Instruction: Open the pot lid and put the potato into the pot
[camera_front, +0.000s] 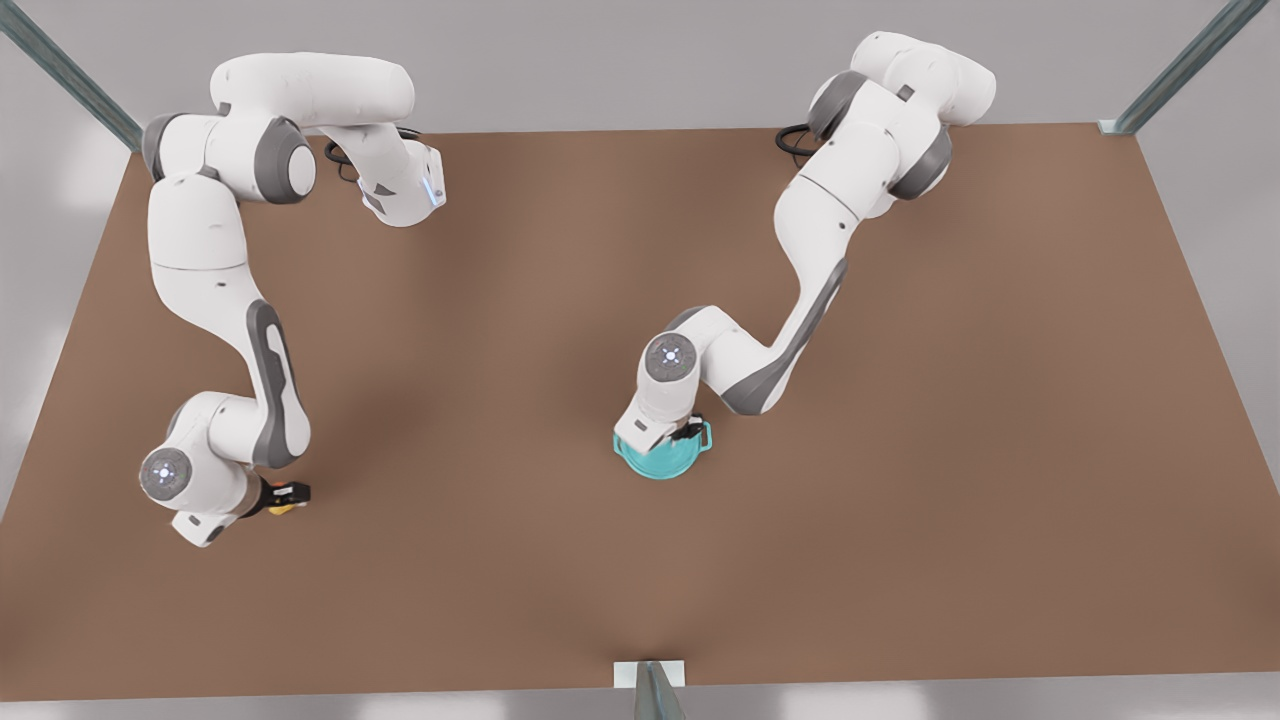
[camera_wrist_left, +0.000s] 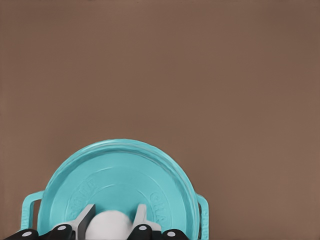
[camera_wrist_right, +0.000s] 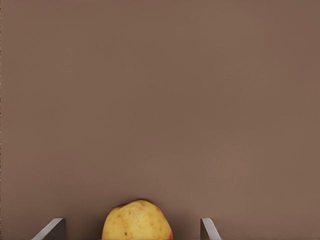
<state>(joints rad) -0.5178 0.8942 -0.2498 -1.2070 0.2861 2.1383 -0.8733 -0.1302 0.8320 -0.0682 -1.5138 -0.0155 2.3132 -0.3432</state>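
The teal pot (camera_front: 665, 465) stands mid-table with the pot lid (camera_wrist_left: 120, 175) resting flat on it; the loop handles (camera_wrist_left: 203, 212) stick out on both sides. My left gripper (camera_wrist_left: 112, 221), on the arm at the front view's right (camera_front: 682, 434), is down on the lid, its fingers (camera_wrist_left: 141, 216) pressed against both sides of the white knob (camera_wrist_left: 107, 225). The potato (camera_wrist_right: 137, 220), yellow with a reddish spot, lies on the table at the front view's left (camera_front: 282, 508). My right gripper (camera_wrist_right: 131, 231) straddles it, open, with a gap on each side (camera_front: 285, 494).
The brown table (camera_front: 900, 500) stretches wide between and around both arms. Metal frame posts (camera_front: 655, 690) stand at the near edge and the far corners. The pot and the potato lie far apart.
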